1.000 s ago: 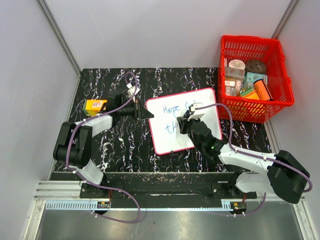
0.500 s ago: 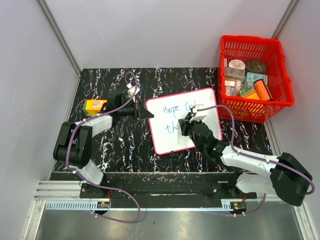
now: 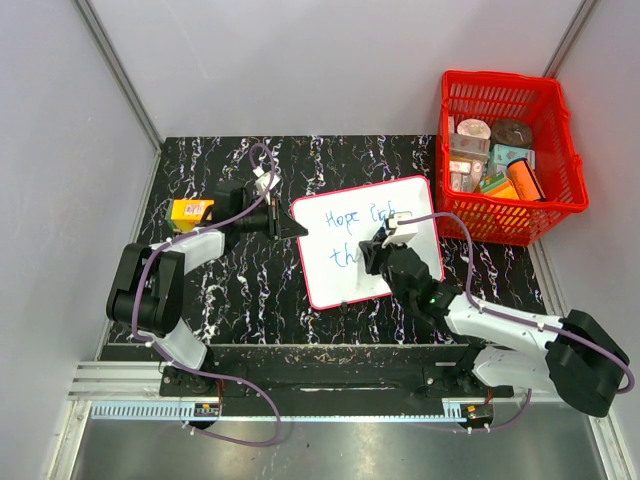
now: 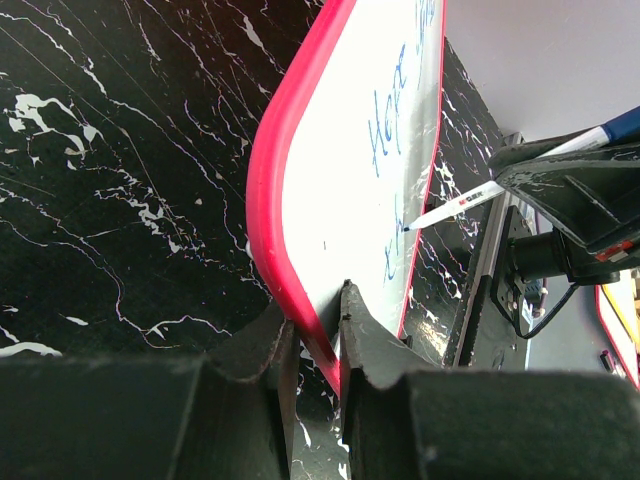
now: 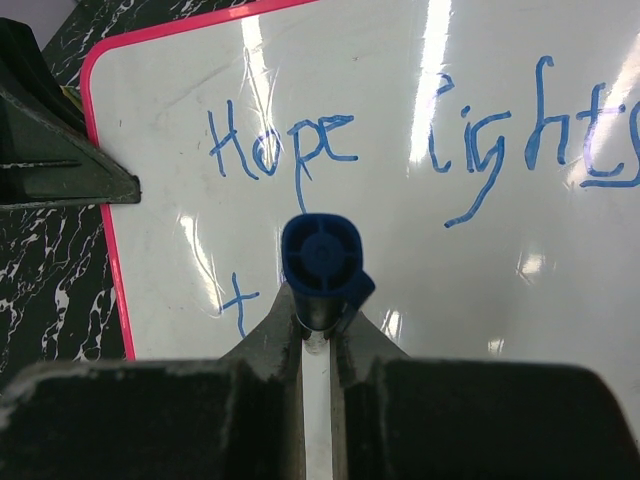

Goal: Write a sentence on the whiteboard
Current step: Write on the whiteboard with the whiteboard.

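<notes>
The whiteboard [image 3: 330, 275] with a red-pink frame lies tilted on the black marbled table. Blue writing reads "Hope lights" [image 5: 280, 148] on the top line, and a "t" [image 5: 238, 300] starts the second line; an "h" follows it. My left gripper [image 3: 290, 228] is shut on the board's left edge [image 4: 290, 240]. My right gripper [image 3: 378, 245] is shut on a blue-capped marker [image 5: 320, 255] and holds it over the second line. In the left wrist view the marker's white barrel [image 4: 470, 197] has its tip on the board.
A red basket [image 3: 560, 120] with several items stands at the back right, next to the board's far corner. An orange box [image 3: 190, 212] lies at the left by the left arm. Grey walls close in the table.
My right gripper has shifted slightly to the right along the second line with the marker. The left arm and the board have not moved.
</notes>
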`<action>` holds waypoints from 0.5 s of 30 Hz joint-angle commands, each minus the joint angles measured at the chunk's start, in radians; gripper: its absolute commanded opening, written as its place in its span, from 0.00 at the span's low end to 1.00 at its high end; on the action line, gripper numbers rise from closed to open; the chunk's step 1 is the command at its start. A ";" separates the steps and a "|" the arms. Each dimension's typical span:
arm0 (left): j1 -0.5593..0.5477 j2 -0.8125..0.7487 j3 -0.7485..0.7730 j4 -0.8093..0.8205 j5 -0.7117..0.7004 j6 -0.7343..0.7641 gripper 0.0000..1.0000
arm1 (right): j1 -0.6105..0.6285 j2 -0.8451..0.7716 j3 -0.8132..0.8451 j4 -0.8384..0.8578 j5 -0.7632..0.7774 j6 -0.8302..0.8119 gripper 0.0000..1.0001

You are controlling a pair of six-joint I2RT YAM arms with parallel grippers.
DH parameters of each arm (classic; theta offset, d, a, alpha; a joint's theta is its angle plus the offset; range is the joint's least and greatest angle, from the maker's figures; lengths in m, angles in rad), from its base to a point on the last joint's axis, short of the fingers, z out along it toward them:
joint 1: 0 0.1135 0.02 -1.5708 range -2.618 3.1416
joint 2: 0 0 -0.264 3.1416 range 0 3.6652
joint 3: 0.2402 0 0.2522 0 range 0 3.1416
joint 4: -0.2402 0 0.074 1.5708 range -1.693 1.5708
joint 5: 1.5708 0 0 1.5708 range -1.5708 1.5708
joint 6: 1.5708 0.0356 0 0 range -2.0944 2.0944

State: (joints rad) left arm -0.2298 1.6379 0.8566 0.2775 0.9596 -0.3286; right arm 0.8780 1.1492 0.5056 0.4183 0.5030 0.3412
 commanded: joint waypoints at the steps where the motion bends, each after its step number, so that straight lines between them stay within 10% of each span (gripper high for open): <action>1: -0.037 0.039 -0.004 -0.026 -0.150 0.172 0.00 | -0.008 -0.063 0.002 -0.007 -0.004 -0.005 0.00; 15: -0.037 0.033 -0.005 -0.026 -0.151 0.171 0.00 | -0.010 -0.039 0.073 -0.019 0.046 -0.036 0.00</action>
State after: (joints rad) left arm -0.2314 1.6379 0.8581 0.2775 0.9592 -0.3283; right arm 0.8768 1.0740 0.5308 0.3897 0.5159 0.3180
